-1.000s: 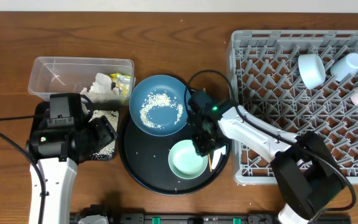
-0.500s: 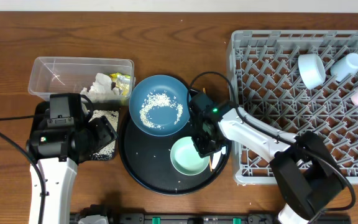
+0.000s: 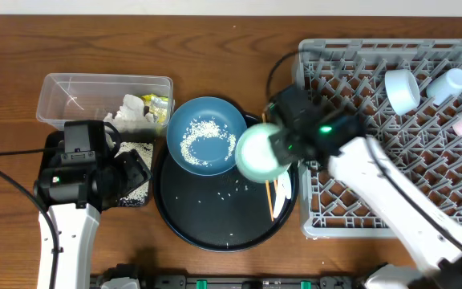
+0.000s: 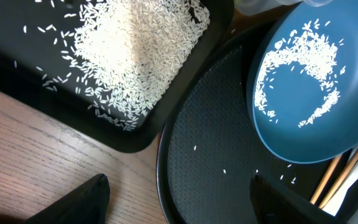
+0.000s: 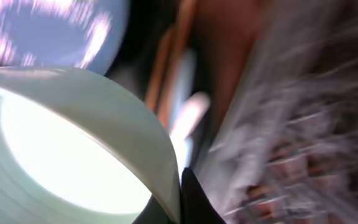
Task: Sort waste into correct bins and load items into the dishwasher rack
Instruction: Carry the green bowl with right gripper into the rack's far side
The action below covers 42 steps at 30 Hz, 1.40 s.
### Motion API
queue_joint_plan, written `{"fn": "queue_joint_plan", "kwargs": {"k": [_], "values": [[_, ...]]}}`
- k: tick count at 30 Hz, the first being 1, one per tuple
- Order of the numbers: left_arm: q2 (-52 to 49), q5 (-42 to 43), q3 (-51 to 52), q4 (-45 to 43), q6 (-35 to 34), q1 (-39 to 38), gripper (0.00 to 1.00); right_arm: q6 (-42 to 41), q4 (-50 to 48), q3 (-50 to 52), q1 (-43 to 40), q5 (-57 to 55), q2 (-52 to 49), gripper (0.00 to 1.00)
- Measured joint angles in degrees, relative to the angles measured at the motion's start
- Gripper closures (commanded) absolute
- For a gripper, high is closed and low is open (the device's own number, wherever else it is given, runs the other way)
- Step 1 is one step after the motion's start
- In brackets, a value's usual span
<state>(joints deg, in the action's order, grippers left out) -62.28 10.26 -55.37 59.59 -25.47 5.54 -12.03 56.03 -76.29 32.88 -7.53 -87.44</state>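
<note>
My right gripper is shut on the rim of the small light-blue bowl, which hangs tilted above the round tray's right side, beside the dishwasher rack. In the blurred right wrist view the pale bowl rim is pinched at the fingers. The dark-blue bowl with rice sits on the round black tray. Chopsticks and a white spoon lie at that tray's right edge. My left gripper hangs open over the round tray's left rim, holding nothing.
The clear tub at the back left holds napkins and a yellow-green wrapper. The black rectangular tray holds a heap of rice. Pale cups lie in the rack's far right corner.
The right gripper shut on the light-blue bowl's rim and lifted it off the round tray, up and toward the rack, uncovering the chopsticks and spoon. The left arm stayed still.
</note>
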Motion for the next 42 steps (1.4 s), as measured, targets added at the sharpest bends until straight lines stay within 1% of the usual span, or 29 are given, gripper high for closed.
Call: {"fn": "queue_joint_plan", "kwargs": {"k": [4, 11, 20, 25, 30, 32, 35, 42], "values": [[0.00, 0.00, 0.00, 0.00, 0.00, 0.00, 0.26, 4.31, -6.14, -1.03, -4.42, -10.75, 2.58, 0.99], [0.00, 0.00, 0.00, 0.00, 0.00, 0.00, 0.26, 10.62, -18.75, -1.14, -13.20, -28.11, 2.08, 0.99], [-0.04, 0.00, 0.00, 0.02, 0.00, 0.00, 0.26, 17.18, -33.75, -1.22, -21.24, -43.25, -2.49, 0.99], [-0.09, -0.02, 0.00, -0.02, 0.00, 0.00, 0.26, 24.50, -45.77, -1.22, -23.56, -51.82, -7.58, 0.99], [-0.11, 0.00, 0.00, 0.04, 0.00, 0.00, 0.26, 35.50, -60.41, -1.33, -23.71, -59.25, -14.16, 0.99], [-0.11, 0.00, 0.00, 0.00, 0.00, 0.00, 0.26, 38.38, -63.25, -1.33, -23.71, -61.07, -16.46, 0.99], [-0.11, -0.02, 0.00, -0.02, 0.00, 0.00, 0.26, 41.11, -64.46, -1.33, -23.71, -62.71, -20.13, 0.99], [-0.11, 0.02, 0.00, 0.02, 0.00, 0.00, 0.26, 43.10, -66.62, -1.33, -23.71, -63.45, -25.75, 0.99]]}}
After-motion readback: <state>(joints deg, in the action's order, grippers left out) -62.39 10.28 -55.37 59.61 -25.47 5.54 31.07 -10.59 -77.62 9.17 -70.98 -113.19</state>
